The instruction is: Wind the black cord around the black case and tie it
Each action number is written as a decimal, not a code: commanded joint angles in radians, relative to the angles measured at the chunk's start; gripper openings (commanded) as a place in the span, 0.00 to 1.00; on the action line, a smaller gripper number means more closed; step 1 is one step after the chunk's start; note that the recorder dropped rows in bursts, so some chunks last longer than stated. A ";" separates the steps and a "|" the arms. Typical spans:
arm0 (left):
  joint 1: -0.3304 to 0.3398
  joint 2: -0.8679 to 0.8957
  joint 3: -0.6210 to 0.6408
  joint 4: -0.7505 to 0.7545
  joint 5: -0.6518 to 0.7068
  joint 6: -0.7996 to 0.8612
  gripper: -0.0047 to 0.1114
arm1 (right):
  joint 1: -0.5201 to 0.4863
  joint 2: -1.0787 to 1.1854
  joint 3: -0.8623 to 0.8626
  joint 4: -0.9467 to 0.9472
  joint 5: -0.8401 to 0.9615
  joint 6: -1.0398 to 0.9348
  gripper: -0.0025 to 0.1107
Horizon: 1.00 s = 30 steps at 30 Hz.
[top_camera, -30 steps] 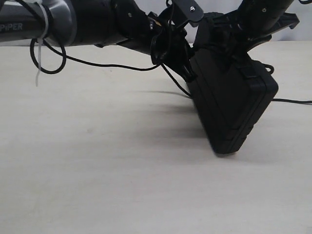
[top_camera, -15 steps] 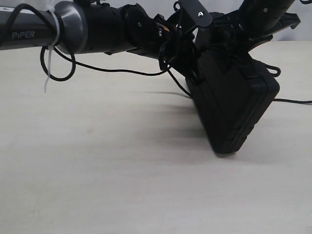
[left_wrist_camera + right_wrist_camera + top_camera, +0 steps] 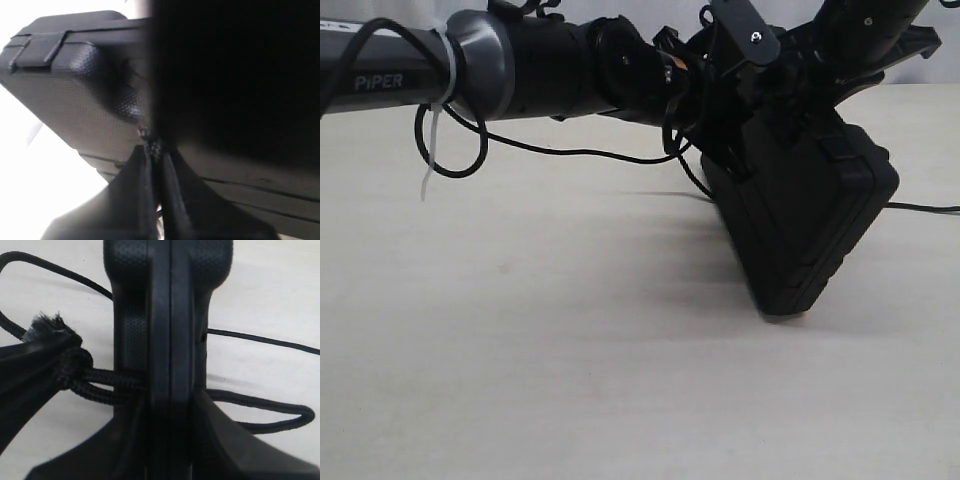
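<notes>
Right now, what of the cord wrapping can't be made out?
- Right wrist view: the black cord is hidden behind the edge of the black case, clamped in the right gripper.
- Left wrist view: a dark blur near the lens covers half the picture; what the left gripper pinches is too small to tell.
- Exterior view: the cord's path over the case is lost, black on black.

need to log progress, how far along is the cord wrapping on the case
Done: the case is tipped up on one edge on the table, clamped by the right gripper, and the cord runs across its rim. In hand: the left gripper pinches the cord beside the case. Left: a knot shows beside the case, so finishing the tie remains.
</notes>
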State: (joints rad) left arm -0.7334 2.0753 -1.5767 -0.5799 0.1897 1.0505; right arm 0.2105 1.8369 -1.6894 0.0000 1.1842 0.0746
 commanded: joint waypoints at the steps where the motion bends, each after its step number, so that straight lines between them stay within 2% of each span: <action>1: 0.008 -0.002 -0.001 -0.008 0.012 -0.014 0.04 | 0.000 0.011 0.003 -0.007 0.016 -0.011 0.06; 11: 0.070 -0.002 -0.001 -0.020 0.017 -0.111 0.04 | 0.000 0.011 0.003 -0.007 0.016 -0.011 0.06; 20: 0.069 -0.002 -0.001 -0.020 -0.034 -0.106 0.04 | 0.000 0.011 0.003 -0.007 0.016 -0.011 0.06; 30: 0.069 0.000 -0.001 -0.016 -0.006 -0.082 0.04 | 0.000 0.011 0.003 0.008 0.012 -0.011 0.06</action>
State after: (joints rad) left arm -0.6644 2.0753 -1.5767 -0.5867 0.1806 0.9580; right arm 0.2122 1.8369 -1.6894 0.0000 1.1823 0.0746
